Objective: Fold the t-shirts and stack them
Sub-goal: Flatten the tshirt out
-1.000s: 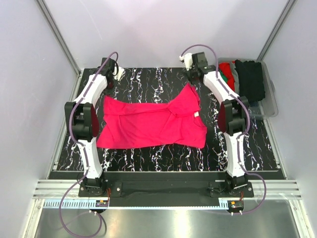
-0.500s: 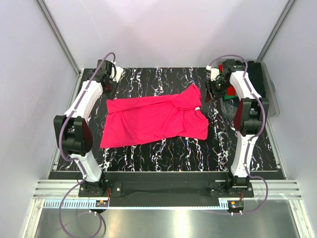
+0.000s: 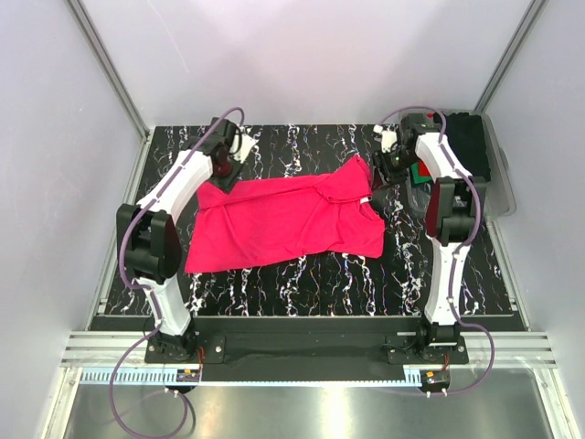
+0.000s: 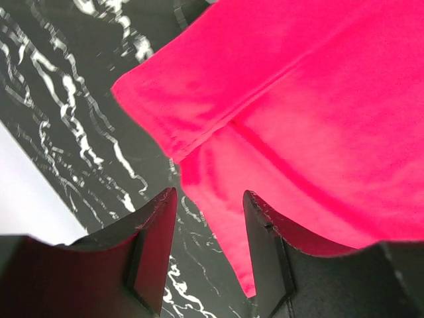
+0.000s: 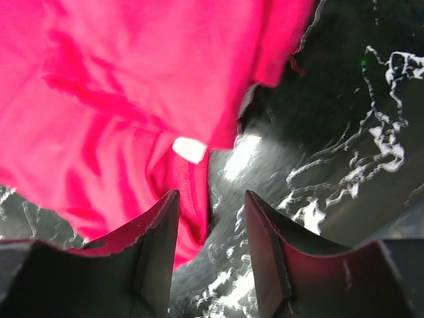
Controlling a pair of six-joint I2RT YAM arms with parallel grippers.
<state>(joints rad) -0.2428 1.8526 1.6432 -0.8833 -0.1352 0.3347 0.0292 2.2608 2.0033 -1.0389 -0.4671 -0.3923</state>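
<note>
Marbled black tabletop [image 3: 302, 283] carries the soft, rumpled pinkish-red t-shirt [image 3: 283, 224] at mid-frame, long axis left-right, white neck label [image 5: 189, 149] toward the right. Left gripper [image 4: 209, 195] at its upper-left corner and right gripper [image 5: 212, 195] at its upper-right both gape, empty.

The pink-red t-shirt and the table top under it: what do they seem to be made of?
The pink-red t-shirt: soft matte cloth, probably cotton knit; it creases and has stitched hems. The table top: hard, slightly glossy black with white veins, marble look, perhaps printed laminate.
</note>
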